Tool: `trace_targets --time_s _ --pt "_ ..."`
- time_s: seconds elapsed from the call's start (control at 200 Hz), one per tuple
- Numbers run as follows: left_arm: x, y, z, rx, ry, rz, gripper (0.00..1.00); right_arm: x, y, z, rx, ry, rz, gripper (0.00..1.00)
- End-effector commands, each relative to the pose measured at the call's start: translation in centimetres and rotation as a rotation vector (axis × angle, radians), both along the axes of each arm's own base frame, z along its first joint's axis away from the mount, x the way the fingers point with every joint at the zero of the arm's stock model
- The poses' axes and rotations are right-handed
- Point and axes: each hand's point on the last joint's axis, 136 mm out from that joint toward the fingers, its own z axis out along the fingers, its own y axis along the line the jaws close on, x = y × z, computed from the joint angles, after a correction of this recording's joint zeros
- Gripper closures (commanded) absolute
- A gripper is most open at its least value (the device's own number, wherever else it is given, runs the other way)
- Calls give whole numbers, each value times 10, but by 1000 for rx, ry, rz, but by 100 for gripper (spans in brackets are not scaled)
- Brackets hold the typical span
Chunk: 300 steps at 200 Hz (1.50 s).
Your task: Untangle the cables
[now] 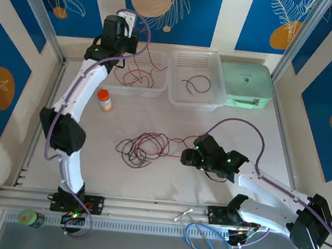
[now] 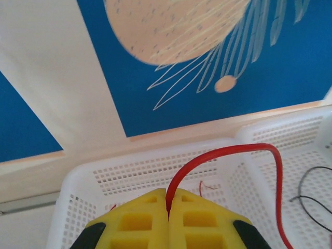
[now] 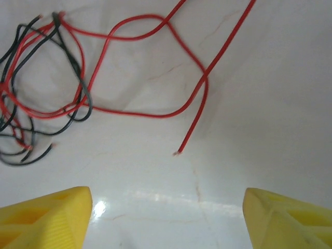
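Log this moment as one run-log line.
left end effector: shut on red cable, over left basket | right end effector: open, empty, facing tangle | tangle: red and black, on table

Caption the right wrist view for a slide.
Open right gripper low over the white table, the loose end of a red cable just ahead, the red-and-black tangle at upper left.

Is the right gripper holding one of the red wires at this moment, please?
No, the right gripper stands open above the table, and the red wire lies with its loose end on the surface ahead of it, untouched.
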Motion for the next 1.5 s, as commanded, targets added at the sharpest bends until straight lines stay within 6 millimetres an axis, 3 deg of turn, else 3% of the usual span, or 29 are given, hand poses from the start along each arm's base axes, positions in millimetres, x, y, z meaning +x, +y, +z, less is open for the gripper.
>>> trace_targets --time_s 0.0,0.185,0.275,0.49,0.675,0.83,0.915,1.0,1.116,1.311,1.496 --pt "28 4 -2 -61 -40 17 100 -19 11 12 62 110 11 29" --pt "64 1 -52 -20 -3 34 100 -29 22 23 91 175 38 55" --pt "73 1 -83 5 41 42 100 -29 22 29 85 182 38 62" --pt "73 -4 -153 3 183 30 100 -22 30 41 113 162 53 63" --pt "59 -8 -189 -15 297 9 100 -12 35 47 99 142 71 63" --pt "46 -12 -204 -14 377 -22 58 1 42 48 105 122 93 61" --pt "40 -12 -201 -10 390 -36 31 8 47 45 102 120 104 61" --pt "33 -15 -189 -20 384 -63 19 14 53 38 91 122 117 61" --pt "24 -22 -150 -53 333 -108 1 29 63 25 67 123 133 60" --pt "-4 -36 -70 -130 232 -213 0 53 83 -6 48 160 145 60" --pt "-43 -34 -23 -142 188 -246 0 61 101 -32 22 206 153 58"
